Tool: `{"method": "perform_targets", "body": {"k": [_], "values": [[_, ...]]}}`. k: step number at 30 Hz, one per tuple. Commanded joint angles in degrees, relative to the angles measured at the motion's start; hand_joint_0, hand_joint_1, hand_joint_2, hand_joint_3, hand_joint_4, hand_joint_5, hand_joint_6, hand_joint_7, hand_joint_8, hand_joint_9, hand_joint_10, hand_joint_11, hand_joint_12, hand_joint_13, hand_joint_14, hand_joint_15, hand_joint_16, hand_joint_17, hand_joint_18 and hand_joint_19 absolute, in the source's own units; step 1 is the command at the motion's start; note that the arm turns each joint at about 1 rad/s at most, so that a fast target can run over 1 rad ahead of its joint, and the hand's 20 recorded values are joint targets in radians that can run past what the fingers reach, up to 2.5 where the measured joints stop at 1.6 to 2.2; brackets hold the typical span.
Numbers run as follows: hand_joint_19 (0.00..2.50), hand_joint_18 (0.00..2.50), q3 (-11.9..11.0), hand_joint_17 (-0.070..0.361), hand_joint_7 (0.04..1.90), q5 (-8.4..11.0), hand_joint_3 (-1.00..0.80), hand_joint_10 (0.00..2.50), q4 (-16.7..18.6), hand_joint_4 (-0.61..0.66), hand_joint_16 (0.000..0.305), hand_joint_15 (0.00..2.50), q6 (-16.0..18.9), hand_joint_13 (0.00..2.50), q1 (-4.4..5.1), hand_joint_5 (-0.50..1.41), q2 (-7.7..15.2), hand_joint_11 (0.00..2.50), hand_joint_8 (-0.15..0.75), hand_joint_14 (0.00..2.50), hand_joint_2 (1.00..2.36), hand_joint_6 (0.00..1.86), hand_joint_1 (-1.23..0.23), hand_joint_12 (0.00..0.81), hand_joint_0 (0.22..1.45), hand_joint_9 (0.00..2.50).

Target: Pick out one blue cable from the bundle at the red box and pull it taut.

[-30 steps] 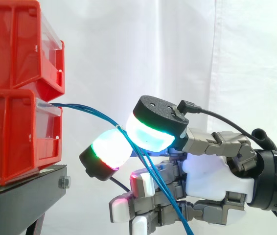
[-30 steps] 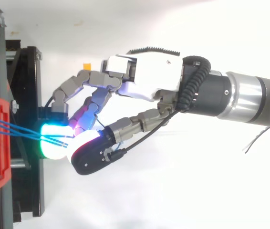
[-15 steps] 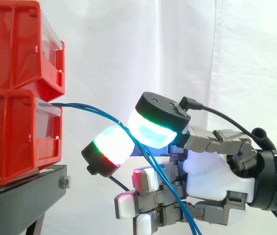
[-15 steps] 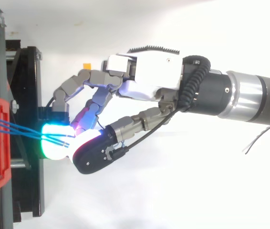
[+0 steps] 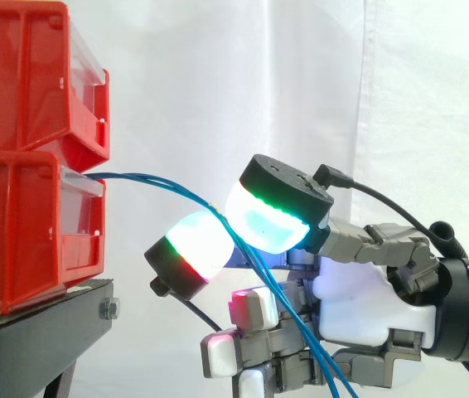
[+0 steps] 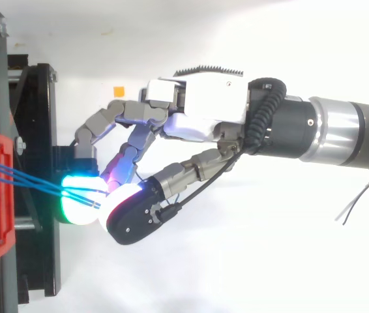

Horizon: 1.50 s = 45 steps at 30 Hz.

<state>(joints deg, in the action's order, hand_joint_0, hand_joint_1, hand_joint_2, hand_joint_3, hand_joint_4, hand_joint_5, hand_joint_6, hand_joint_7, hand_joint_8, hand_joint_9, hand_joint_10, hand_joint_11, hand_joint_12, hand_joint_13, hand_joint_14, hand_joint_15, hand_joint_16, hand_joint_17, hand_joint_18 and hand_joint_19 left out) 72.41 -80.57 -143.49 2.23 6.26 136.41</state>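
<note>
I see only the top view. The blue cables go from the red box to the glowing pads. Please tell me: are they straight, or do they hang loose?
Observer: Loose. In the side view the blue cables leave the lower red bin and curve downward to the hand.
Operator: Where on the box do they come out?
Observer: At its top front lip, under a second red bin stacked on it.
Operator: And past the pads?
Observer: They pass between two pads, then hang down past the palm.
</note>
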Motion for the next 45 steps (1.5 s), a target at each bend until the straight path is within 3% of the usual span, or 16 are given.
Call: {"method": "perform_targets", "body": {"k": [1,9,16,22,28,39,45], "values": [[0.58,0.92,-0.1,0.089,0.91,-0.12,-0.39,0.03,0.0,-0.18,0.040,0.49,0.1,0.97,-0.02,-0.10,0.0,0.79,0.302,0.02,1.01,0.94,-0.90,0.309,0.73,1.18],[0.58,0.93,-0.1,0.088,0.91,-0.12,-0.50,0.03,-0.3,-0.19,0.039,0.50,0.1,0.98,-0.02,-0.10,0.0,0.79,0.302,0.02,1.00,0.95,-0.91,0.302,0.75,1.20],[0.60,0.93,0.0,0.088,0.88,-0.12,-0.50,0.03,-0.9,-0.13,0.039,0.50,0.1,0.98,-0.02,-0.10,0.0,0.80,0.297,0.02,1.00,0.94,-0.90,0.305,0.68,1.20],[0.61,0.93,0.0,0.092,0.77,-0.12,-0.50,0.03,-0.9,-0.03,0.041,0.51,0.1,0.99,-0.02,-0.09,0.0,0.79,0.307,0.02,1.00,0.92,-0.80,0.313,0.56,1.20],[0.61,0.95,-0.2,0.099,0.82,-0.12,-0.50,0.03,-0.9,0.00,0.044,0.50,0.1,1.00,-0.02,-0.09,0.0,0.77,0.317,0.02,1.00,0.88,-0.71,0.328,0.52,1.20],[0.62,0.95,-0.4,0.100,0.83,-0.12,-0.50,0.03,-1.2,-0.01,0.044,0.51,0.1,0.99,-0.10,-0.09,0.0,0.76,0.310,0.02,1.00,0.86,-0.55,0.325,0.55,1.19],[0.64,0.94,-0.4,0.097,0.83,-0.12,-0.41,0.03,-1.2,-0.03,0.043,0.51,0.1,0.99,-0.10,-0.08,0.0,0.77,0.314,0.02,1.01,0.88,-0.63,0.320,0.59,1.20]]}}
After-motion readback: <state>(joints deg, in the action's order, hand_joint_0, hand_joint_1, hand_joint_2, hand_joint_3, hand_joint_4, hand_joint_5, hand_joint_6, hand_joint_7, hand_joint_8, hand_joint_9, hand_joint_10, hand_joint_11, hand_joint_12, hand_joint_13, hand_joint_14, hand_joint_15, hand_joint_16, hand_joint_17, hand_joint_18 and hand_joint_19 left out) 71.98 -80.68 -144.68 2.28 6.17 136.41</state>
